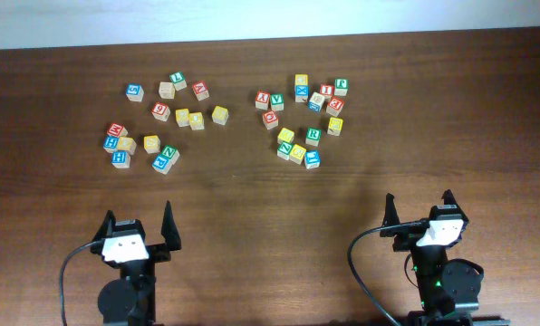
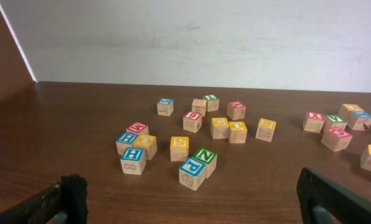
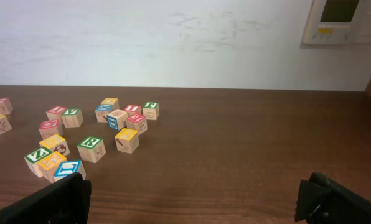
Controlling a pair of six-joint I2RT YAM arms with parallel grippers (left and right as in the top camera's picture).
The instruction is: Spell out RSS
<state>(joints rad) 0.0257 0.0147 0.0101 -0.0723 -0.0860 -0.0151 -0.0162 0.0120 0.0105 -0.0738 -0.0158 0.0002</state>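
Left gripper [image 1: 140, 217]: black fingers [image 1: 168, 228] spread wide, empty, touching nothing; at the near edge, well left of the green R block [image 1: 313, 135]. Right gripper [image 1: 419, 201]: likewise parted and empty, near edge, right of the green R block. The green R block: small wooden cube, painted top (bare wood sides). Yellow S block [image 1: 151, 143]: same make, well left of the green R block. Table [image 1: 252, 195]: dark, smooth wood grain.
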